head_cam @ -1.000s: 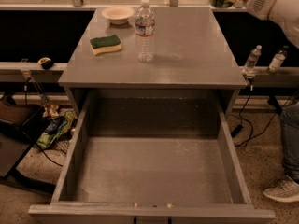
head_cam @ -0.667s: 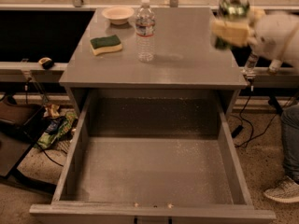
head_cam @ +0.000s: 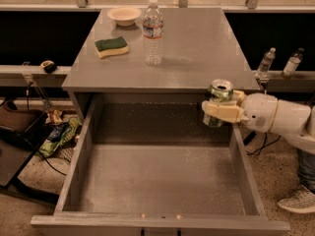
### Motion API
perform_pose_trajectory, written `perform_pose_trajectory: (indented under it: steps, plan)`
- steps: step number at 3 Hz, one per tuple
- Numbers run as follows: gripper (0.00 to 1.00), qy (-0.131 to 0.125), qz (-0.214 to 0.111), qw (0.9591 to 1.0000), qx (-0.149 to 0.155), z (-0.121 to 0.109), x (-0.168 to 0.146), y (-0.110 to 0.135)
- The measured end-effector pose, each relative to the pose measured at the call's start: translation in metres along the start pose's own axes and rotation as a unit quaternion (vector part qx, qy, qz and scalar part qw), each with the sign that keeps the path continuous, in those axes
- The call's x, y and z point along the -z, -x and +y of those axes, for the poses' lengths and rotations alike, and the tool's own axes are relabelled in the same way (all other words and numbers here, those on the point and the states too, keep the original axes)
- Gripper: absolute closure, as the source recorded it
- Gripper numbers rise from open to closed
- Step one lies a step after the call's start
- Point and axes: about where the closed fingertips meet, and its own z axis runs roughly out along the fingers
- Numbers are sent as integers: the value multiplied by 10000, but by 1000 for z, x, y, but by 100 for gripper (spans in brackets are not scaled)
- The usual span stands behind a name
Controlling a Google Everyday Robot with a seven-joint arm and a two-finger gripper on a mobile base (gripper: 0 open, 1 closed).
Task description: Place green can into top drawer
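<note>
The green can (head_cam: 220, 91), dark green with a silver top, is held upright in my gripper (head_cam: 221, 111), whose cream fingers (head_cam: 224, 113) are wrapped around its body. The can hangs over the far right corner of the open top drawer (head_cam: 162, 181), just in front of the table's front edge and above the drawer's speckled bottom. My white arm (head_cam: 280, 119) comes in from the right side. The drawer is pulled fully out and nothing lies in it.
On the grey table top (head_cam: 197, 43) stand a clear water bottle (head_cam: 153, 31), a green-and-yellow sponge (head_cam: 111, 46) and a small white bowl (head_cam: 124, 14). Two small bottles (head_cam: 266, 63) stand on a ledge at right. Bags and cables lie on the floor at left; a shoe (head_cam: 300, 200) is at right.
My gripper has carried the can down and toward the front, from above the table's right back corner to over the drawer's far right corner.
</note>
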Motion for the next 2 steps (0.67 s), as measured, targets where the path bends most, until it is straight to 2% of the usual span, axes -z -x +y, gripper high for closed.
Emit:
perform_pose_trajectory:
  steps: [1, 2]
  plan:
    - [100, 361, -234, 9991, 8, 1, -35, -46]
    - [100, 363, -234, 9991, 8, 1, -36, -47]
